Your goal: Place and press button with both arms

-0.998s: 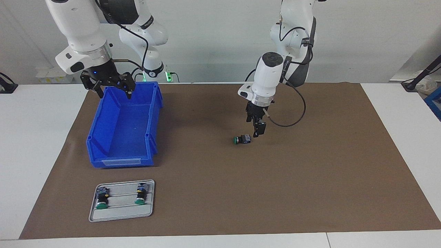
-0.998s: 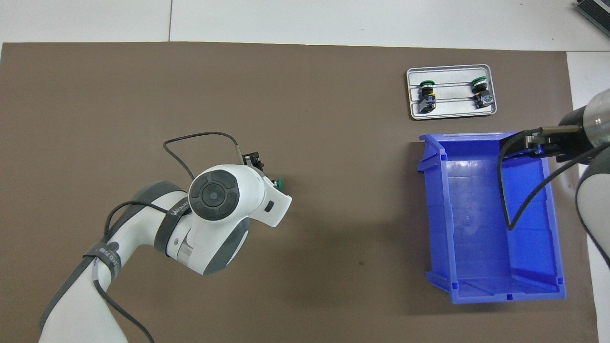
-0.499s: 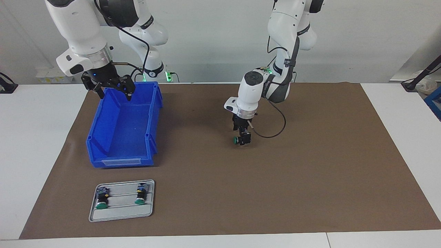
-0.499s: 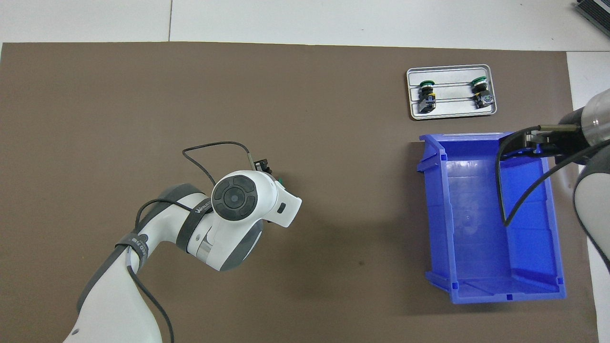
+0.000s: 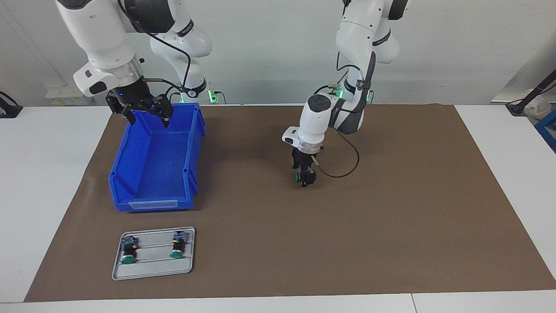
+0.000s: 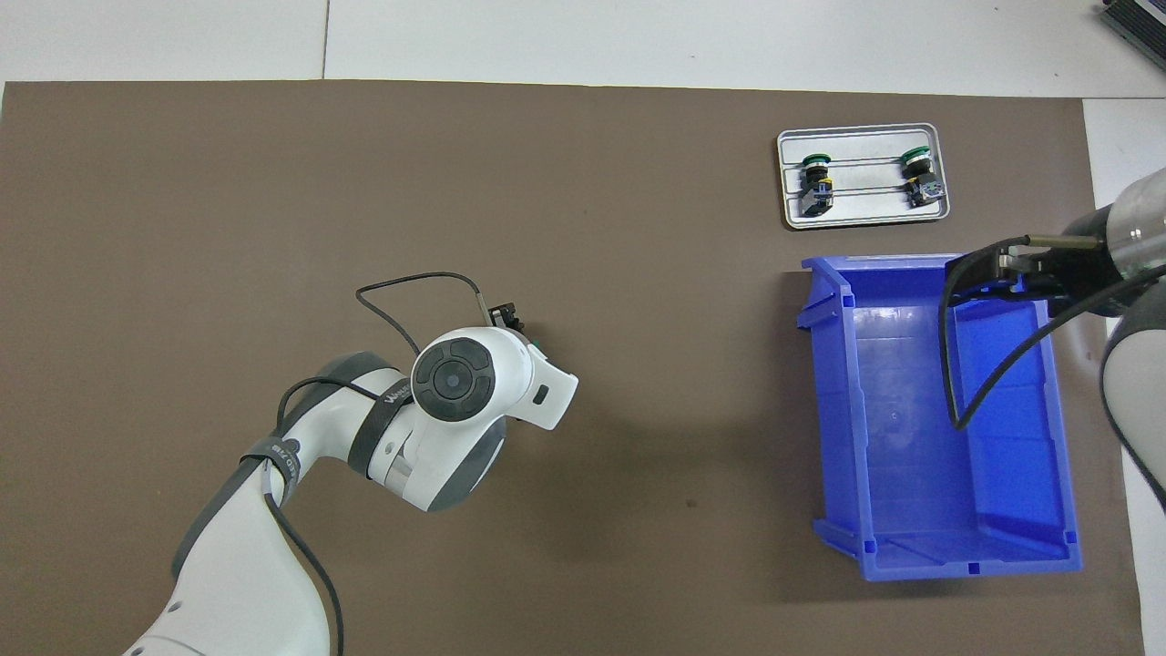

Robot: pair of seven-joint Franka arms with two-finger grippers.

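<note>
Brown mat spread over a white table. Near mid-mat, the button lying on its side, green cap toward the right arm's end. Down on it, the left gripper, pointing straight down, fingers apart, one on each side of the black body; cannot tell whether touching it. From overhead, mostly hidden beneath the left arm's white wrist: only a sliver of green cap and a bit of black gripper showing.

Toward the right arm's end, a blue bin, long side running away from the robots. Over its end farthest from the robots, the right gripper, fingers spread wide, holding nothing, hanging above the rim. Overhead, seen over the bin near one corner.

Farther from the robots than the bin, just beside it, a grey tray with two more buttons lying side by side, apart, green caps pointing away from the robots. Same tray overhead.
</note>
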